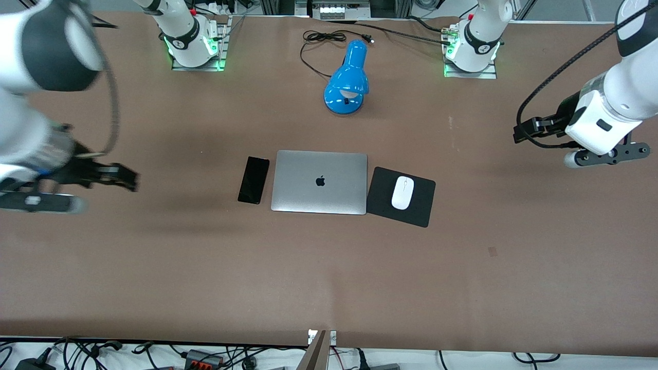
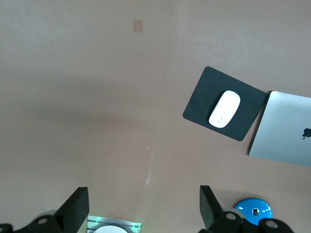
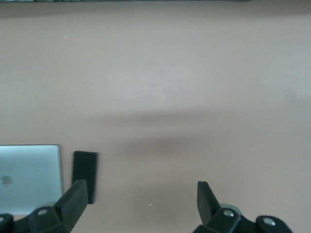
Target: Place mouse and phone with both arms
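Observation:
The white mouse (image 1: 402, 192) lies on a black mouse pad (image 1: 381, 199) beside a closed silver laptop (image 1: 320, 181), toward the left arm's end. The black phone (image 1: 254, 180) lies flat beside the laptop, toward the right arm's end. My left gripper (image 1: 520, 132) is open and empty, up over bare table at the left arm's end, well away from the mouse. Its wrist view shows the gripper (image 2: 144, 206), the mouse (image 2: 224, 108) and the pad (image 2: 204, 97). My right gripper (image 1: 128, 180) is open and empty over bare table at the right arm's end. Its wrist view shows the gripper (image 3: 141, 199) and the phone (image 3: 85, 170).
A blue desk lamp (image 1: 348, 79) with a black cord stands farther from the front camera than the laptop, between the two arm bases. The laptop also shows in the left wrist view (image 2: 286, 131) and the right wrist view (image 3: 29, 177). The brown table stretches wide around them.

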`<control>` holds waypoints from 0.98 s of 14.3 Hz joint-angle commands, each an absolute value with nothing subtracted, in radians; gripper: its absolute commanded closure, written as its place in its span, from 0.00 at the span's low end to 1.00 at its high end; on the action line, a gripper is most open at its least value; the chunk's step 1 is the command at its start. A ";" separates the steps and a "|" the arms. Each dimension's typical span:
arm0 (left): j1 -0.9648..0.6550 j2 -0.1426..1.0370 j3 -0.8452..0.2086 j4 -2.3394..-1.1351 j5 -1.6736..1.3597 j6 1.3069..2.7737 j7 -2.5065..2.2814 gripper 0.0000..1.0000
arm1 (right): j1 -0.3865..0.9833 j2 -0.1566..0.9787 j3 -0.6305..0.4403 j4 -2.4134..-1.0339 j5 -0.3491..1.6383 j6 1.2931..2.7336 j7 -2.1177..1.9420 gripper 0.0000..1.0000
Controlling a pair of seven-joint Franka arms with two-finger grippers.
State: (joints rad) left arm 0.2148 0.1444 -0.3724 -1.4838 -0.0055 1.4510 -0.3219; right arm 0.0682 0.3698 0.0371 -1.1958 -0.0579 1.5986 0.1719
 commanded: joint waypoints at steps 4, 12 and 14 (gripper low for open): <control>0.215 0.110 -0.374 -1.508 -0.018 1.447 -0.327 0.00 | -0.002 0.330 -0.012 -1.190 -0.055 1.574 0.040 0.00; 0.009 0.106 -0.172 -1.506 -0.015 1.440 -0.318 0.00 | -0.009 0.091 -0.015 -1.537 -0.054 1.723 -0.028 0.00; 0.009 0.107 -0.172 -1.503 -0.015 1.440 -0.318 0.00 | -0.011 0.040 -0.017 -1.610 -0.054 1.730 -0.031 0.00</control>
